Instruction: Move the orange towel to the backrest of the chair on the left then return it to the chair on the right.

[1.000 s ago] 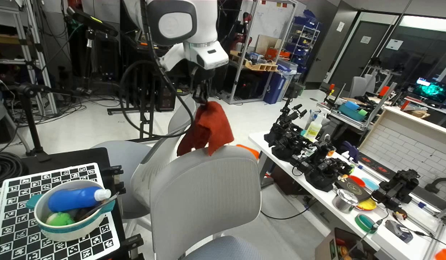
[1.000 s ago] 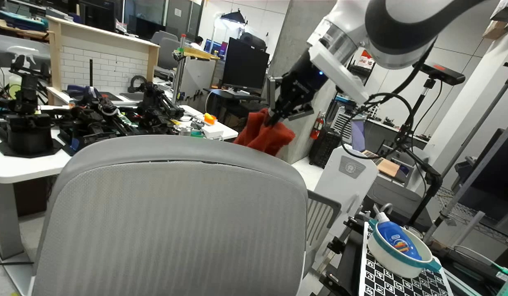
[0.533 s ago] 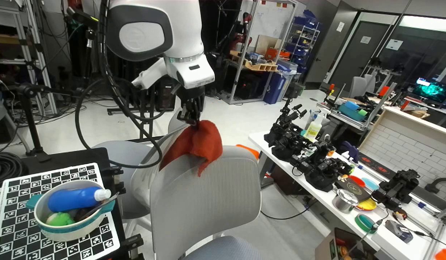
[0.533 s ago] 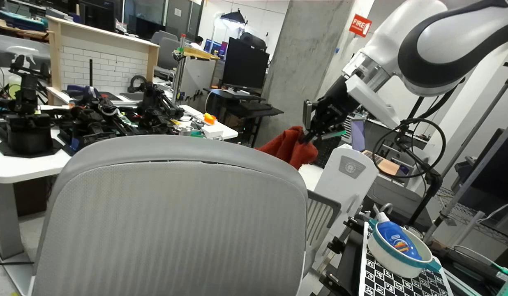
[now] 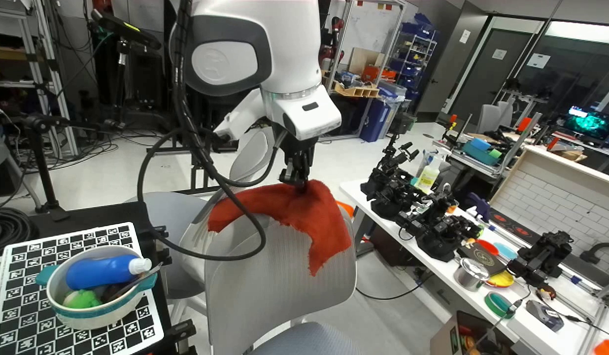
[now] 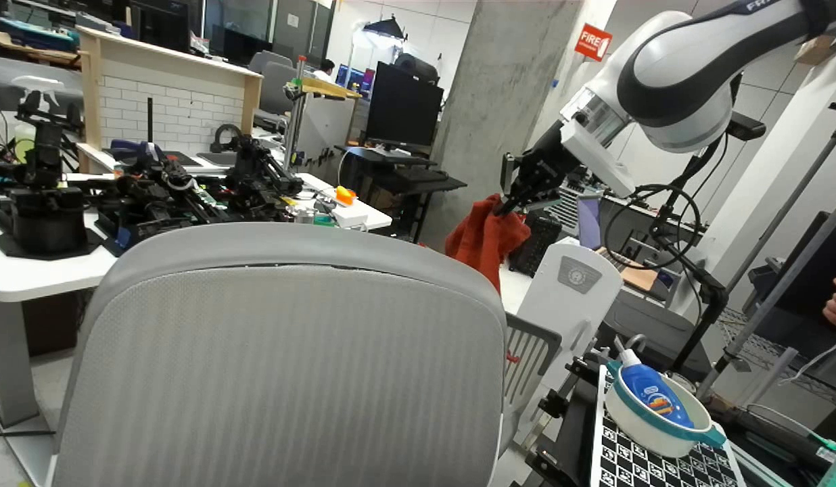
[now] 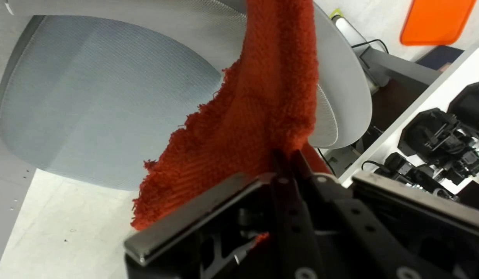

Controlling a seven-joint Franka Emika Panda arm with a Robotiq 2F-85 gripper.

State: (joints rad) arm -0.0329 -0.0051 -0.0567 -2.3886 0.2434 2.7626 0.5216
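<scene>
Fingers (image 7: 286, 195) pressed close together, the hand (image 7: 289, 159) had a pinch of the orange towel (image 7: 262, 97) between their tips, with hardly a gap showing. In an exterior view the hand pointed down at the top edge of the nearer chair's backrest (image 5: 275, 276), and the towel hung from it two ways: one end in front of that backrest near its right edge, the other past its top left corner, in front of a second chair (image 5: 198, 254) standing behind. The towel rested on the backrest. In an exterior view a large grey backrest (image 6: 289, 365) filled the foreground, and the towel showed beyond its upper right edge, partly covered by it. Below the towel, the wrist view showed a pale chair seat (image 7: 107, 100). A two-handled pot (image 5: 90, 320) stood on a checkered board (image 5: 26, 315), reaching the board's right edge, with a blue bottle (image 5: 100, 271) tilted inside and something green (image 5: 83, 299) beside it. On the white table (image 5: 353, 189), black machines (image 5: 400, 195) stood along the edge facing the chairs; a steel pot (image 5: 469, 276) sat close to the same edge.
</scene>
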